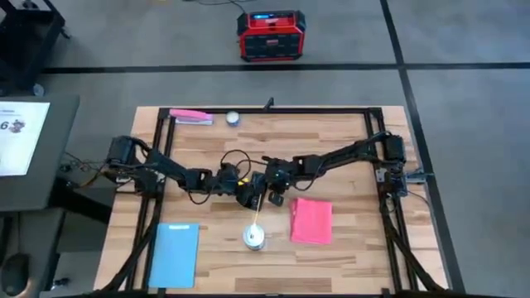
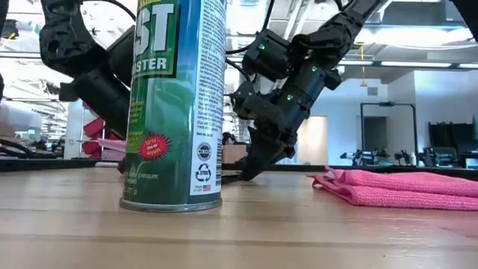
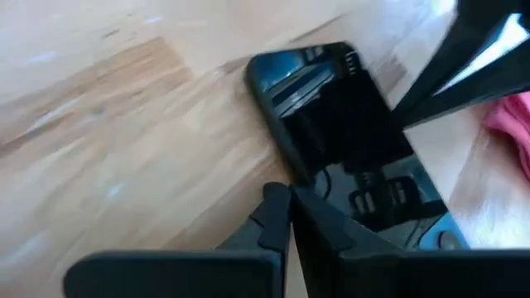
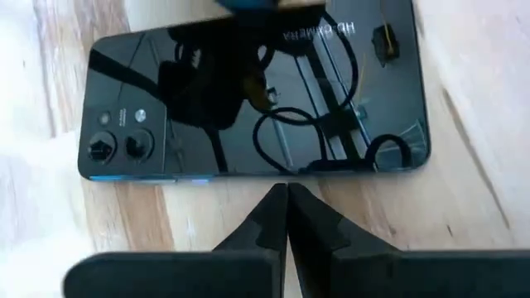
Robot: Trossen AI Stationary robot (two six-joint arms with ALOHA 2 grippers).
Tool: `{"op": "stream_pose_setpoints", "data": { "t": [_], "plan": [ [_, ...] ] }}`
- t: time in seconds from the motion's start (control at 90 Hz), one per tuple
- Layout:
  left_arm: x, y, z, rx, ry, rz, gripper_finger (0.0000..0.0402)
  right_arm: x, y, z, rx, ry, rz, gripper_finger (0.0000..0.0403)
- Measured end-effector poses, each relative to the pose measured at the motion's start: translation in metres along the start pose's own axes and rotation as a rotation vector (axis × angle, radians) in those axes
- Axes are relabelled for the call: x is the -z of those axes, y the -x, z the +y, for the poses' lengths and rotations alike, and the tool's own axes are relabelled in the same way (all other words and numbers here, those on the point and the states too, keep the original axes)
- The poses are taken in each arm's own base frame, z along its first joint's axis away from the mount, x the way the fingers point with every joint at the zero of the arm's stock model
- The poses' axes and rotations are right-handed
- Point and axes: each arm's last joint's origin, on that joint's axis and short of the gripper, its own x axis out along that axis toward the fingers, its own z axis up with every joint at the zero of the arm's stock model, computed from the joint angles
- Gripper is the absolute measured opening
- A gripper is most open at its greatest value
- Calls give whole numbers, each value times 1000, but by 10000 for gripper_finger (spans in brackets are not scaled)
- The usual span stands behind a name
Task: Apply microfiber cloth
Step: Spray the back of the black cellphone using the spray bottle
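Observation:
The pink-red microfiber cloth (image 1: 311,220) lies folded flat on the table right of centre, also in the low view (image 2: 403,187); no gripper touches it. A black phone (image 4: 248,99) lies flat, camera side up, at the table's centre, mostly hidden under the arms in the high view. My left gripper (image 3: 288,203) is shut, its tips at one long edge of the phone (image 3: 348,157). My right gripper (image 4: 286,197) is shut too, its tips pointing down just beside the opposite long edge, with a strip of wood showing between. My left gripper has its shut fingertips (image 3: 277,199) at the phone's long edge (image 3: 302,170), coming from above at a slant from the table's left. Whether they touch the phone I cannot tell. The phone lies flat on the wood.
A green spray can (image 1: 254,237) with a straw stands just near of the grippers, tall in the low view (image 2: 175,104). A light-blue rectangle (image 1: 174,252) lies at the near left. A pink strip (image 1: 190,117) and a small white ball (image 1: 233,117) sit at the far edge.

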Motion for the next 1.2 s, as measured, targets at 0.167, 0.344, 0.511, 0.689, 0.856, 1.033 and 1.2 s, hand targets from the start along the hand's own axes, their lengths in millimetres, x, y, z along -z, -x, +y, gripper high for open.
{"op": "stream_pose_setpoints", "data": {
  "t": [0.167,0.344,0.511,0.689,0.856,1.033,1.2],
  "plan": [
    [-1,0,-1,12,7,13,0,0,0,-2,-6,20,0,0],
    [-3,1,-1,26,18,17,2,0,0,-2,-6,28,1,0],
    [-8,-1,1,71,66,58,34,1,0,-2,-3,43,10,0],
    [-14,-2,5,115,125,106,73,2,0,-3,4,63,27,0],
    [-20,-3,6,183,163,143,94,5,0,-4,9,64,37,0],
    [-29,-2,0,326,198,141,98,9,-1,-6,8,63,33,0],
    [-30,-3,-4,425,216,185,98,11,-2,-7,5,65,5,0]
  ]
}}
